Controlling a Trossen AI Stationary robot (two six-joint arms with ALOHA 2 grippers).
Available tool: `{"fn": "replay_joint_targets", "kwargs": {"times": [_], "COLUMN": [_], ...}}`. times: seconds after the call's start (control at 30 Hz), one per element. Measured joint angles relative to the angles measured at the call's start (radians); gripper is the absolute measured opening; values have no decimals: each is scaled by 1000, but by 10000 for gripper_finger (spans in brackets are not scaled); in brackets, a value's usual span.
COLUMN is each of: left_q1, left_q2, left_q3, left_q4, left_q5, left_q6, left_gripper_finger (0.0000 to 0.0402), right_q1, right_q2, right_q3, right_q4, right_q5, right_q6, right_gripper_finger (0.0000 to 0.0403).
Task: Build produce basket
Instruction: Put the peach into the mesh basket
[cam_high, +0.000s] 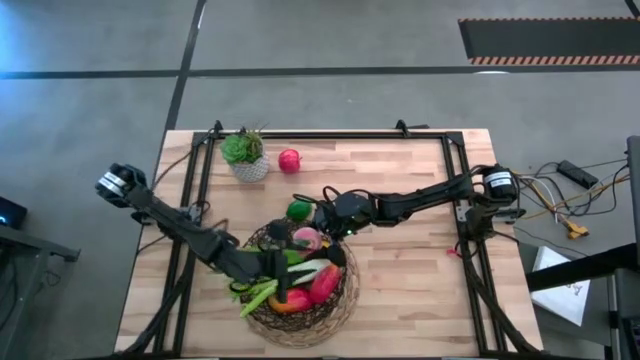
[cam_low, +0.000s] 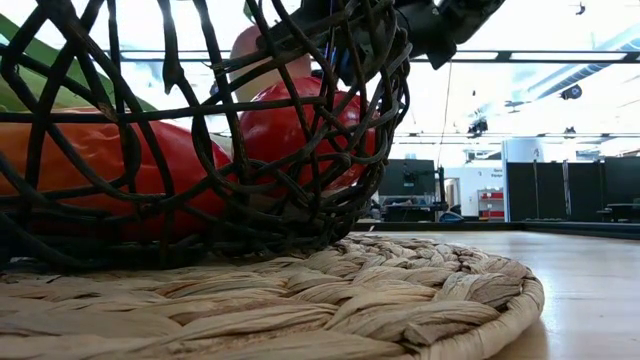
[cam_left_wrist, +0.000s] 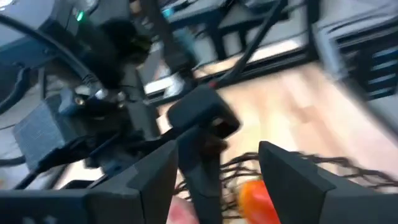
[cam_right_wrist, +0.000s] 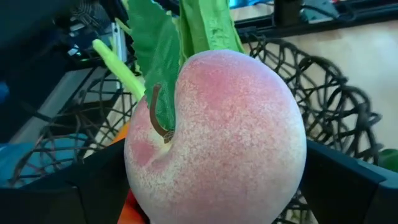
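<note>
The dark wicker basket (cam_high: 330, 305) stands on a round woven mat (cam_low: 400, 290) at the table's near middle. It holds a green leafy bunch (cam_high: 258, 295), a white-green leek (cam_high: 308, 272) and red-orange fruits (cam_low: 290, 125). My right gripper (cam_high: 312, 238) is shut on the pink peach (cam_right_wrist: 214, 143) over the basket's far rim. My left gripper (cam_high: 272, 265) is open over the basket's left part, beside the right gripper; its fingers (cam_left_wrist: 146, 180) show a red-orange fruit between them, down in the basket. A green lime (cam_high: 298, 210) and a red apple (cam_high: 289, 160) lie on the table. My right gripper pinches the peach between its two fingers (cam_right_wrist: 93, 193), one on each side (cam_right_wrist: 140, 177), stem and leaf facing the wrist. It reaches in from the table's right, slanting down. The peach is above the basket's far rim; whether it rests on the produce below is hidden.
A green potted plant in a white pot (cam_high: 246, 158) stands at the far left beside the apple. A black frame (cam_high: 455, 190) runs around the tabletop. Bare wood (cam_high: 420, 290) lies to the right of the basket.
</note>
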Motion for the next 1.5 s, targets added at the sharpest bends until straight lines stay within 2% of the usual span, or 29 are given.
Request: {"fn": "replay_joint_targets", "kwargs": {"times": [0.1,0.2,0.33,0.83,1.03,1.5], "left_q1": [0,6,16,48,46,45], "left_q2": [56,80,85,84,84,83], "left_q3": [73,133,162,155,154,155], "left_q4": [-147,-335,-424,-428,-440,-495], "left_q5": [-136,-200,-201,-102,-41,-28], "left_q6": [-17,-110,-174,-217,-217,-217], "left_gripper_finger": [189,164,128,8,1,0], "right_q1": [1,1,1,3,4,0], "right_q2": [0,0,0,1,2,3], "right_q3": [0,0,0,-1,-1,-2], "right_q4": [-5,-7,-11,-11,-13,-60], "right_q5": [11,13,13,17,27,32], "right_q6": [-12,-16,-26,-32,-41,-19], "right_gripper_finger": [382,382,382,382,382,382]}}
